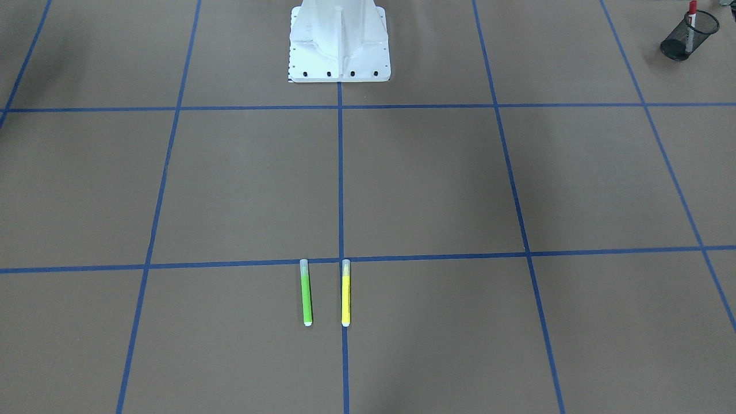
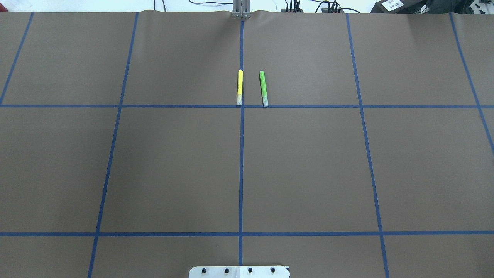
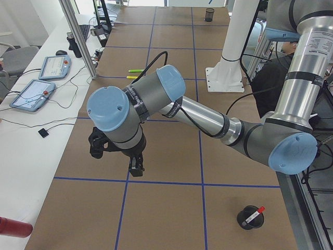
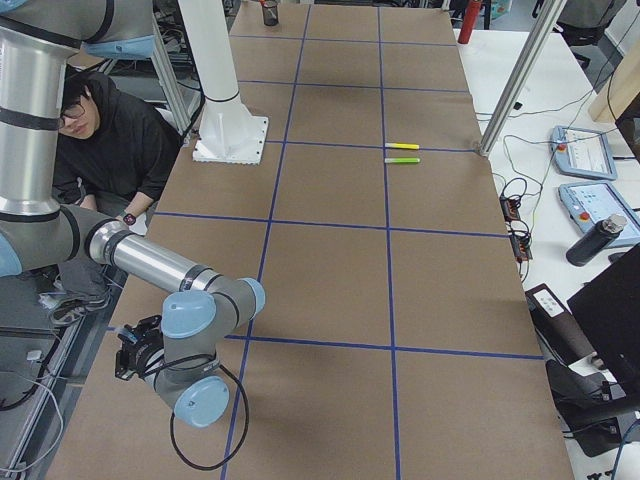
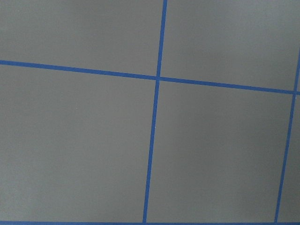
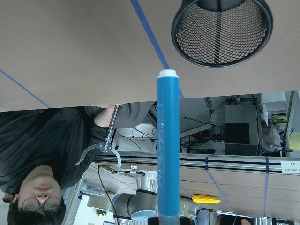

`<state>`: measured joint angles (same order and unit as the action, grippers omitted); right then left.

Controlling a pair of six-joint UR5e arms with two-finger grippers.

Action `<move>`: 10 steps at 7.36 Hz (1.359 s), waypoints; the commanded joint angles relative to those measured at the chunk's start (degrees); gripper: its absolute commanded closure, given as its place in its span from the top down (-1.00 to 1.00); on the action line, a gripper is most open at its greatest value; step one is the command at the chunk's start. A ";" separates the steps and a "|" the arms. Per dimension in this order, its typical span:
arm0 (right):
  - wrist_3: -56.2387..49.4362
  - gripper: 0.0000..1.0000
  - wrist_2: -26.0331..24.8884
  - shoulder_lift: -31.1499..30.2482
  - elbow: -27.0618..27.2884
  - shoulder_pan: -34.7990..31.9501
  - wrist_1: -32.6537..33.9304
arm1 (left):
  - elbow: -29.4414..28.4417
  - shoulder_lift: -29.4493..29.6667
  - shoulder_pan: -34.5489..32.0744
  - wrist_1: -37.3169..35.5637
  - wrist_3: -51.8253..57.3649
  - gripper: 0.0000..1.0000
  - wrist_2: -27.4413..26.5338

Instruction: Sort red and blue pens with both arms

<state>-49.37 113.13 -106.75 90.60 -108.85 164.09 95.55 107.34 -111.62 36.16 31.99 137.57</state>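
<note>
The red pen (image 1: 692, 14) stands tilted in a black mesh cup (image 1: 687, 38) at the table's corner on my left side; the exterior left view shows the same red pen (image 3: 254, 214) there. My left gripper (image 3: 134, 165) hangs over bare table, well short of that cup, and I cannot tell whether it is open or shut. In the right wrist view the blue pen (image 6: 168, 150) sticks out from my right gripper (image 6: 161, 219), which is shut on it. Its white tip points at the mouth of a second mesh cup (image 6: 187, 33), just short of it.
A yellow marker (image 2: 239, 87) and a green marker (image 2: 263, 88) lie side by side at the far middle of the table. The white pedestal base (image 1: 339, 43) stands at the robot's side. A person (image 4: 105, 135) in black sits beside the right arm.
</note>
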 commanded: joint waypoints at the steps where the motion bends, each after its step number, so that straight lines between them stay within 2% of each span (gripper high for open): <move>1: 0.15 -1.00 0.33 0.13 -2.70 -0.04 -0.79 | 0.16 -0.03 0.00 0.05 0.00 1.00 0.07; 2: 0.24 -1.00 0.68 0.05 -4.36 -0.04 -1.48 | 0.16 -0.11 0.00 0.05 0.00 1.00 0.07; 4: 0.41 -1.00 2.87 0.39 -10.50 -0.04 -8.50 | 0.16 -0.20 0.00 -0.13 0.09 1.00 1.11; 8: 0.76 -1.00 3.49 0.48 -10.88 -0.13 -9.40 | -0.01 -0.20 0.00 -0.13 0.26 1.00 1.21; 9: 0.85 -0.79 4.28 0.49 -10.88 -0.04 -9.31 | -0.10 -0.64 0.00 -0.13 0.44 1.00 1.21; 10: 0.94 0.16 4.98 0.49 -10.88 -0.04 -9.31 | -0.01 -1.34 0.00 0.22 0.44 1.00 1.21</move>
<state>-48.53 117.27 -106.29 79.73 -108.93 154.74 95.53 106.69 -111.62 36.11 32.35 138.78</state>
